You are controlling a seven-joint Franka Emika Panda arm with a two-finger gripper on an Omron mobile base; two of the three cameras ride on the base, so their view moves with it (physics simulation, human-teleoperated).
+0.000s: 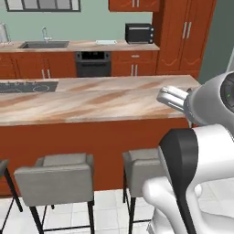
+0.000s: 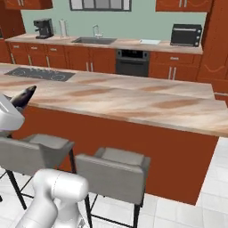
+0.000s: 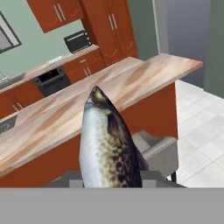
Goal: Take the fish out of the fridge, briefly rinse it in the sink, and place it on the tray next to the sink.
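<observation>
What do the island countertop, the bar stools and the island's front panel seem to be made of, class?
Island countertop: probably polished stone, pale with brown veining.
Bar stools: grey padded seats, perhaps fabric, on thin dark legs that look like metal.
Front panel: smooth red-brown, likely stained wood.

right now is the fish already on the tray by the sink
No, the fish sits in the gripper, far from the tray.

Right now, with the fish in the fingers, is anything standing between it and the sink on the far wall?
Yes. The long marble-topped island runs across the room between the held fish and the sink on the back counter. Grey stools line its near side. The tray sits right of the sink.
</observation>
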